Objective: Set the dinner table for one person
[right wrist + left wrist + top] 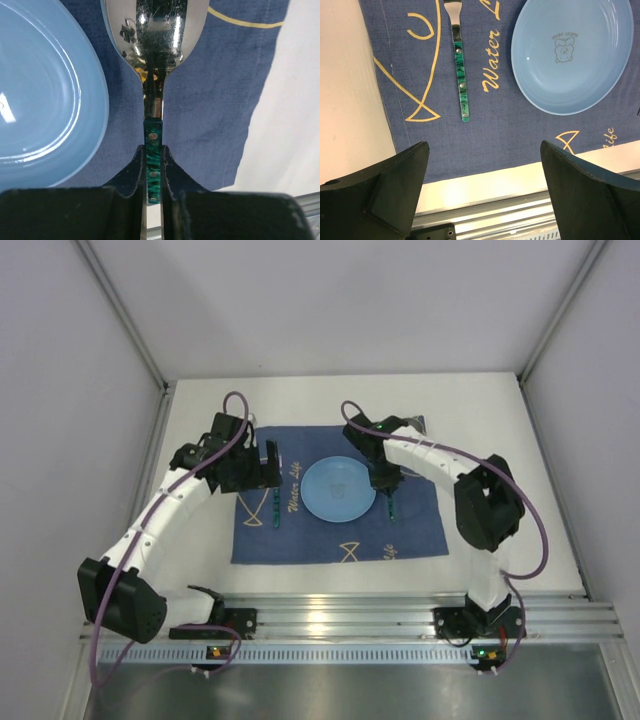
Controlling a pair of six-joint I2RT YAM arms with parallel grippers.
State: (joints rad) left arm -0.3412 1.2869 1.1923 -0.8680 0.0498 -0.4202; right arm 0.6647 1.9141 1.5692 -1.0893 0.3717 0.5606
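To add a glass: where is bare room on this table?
Free: the dinner table beyond the cloth, and the cloth's band between plate and near edge. Crowded: plate's sides, fork left, spoon in the right tool.

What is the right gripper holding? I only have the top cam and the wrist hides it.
Observer: In the right wrist view, the right gripper is shut on the green handle of a spoon. The spoon's bowl is over the blue cloth, just right of the plate.
Operator: Is the utensil left of the plate a fork or a knife?
Observer: It is a fork with the same green handle. It lies flat on the cloth and nothing touches it.
Operator: And the left gripper?
Observer: The left gripper is wide open and empty, above the cloth's near edge.
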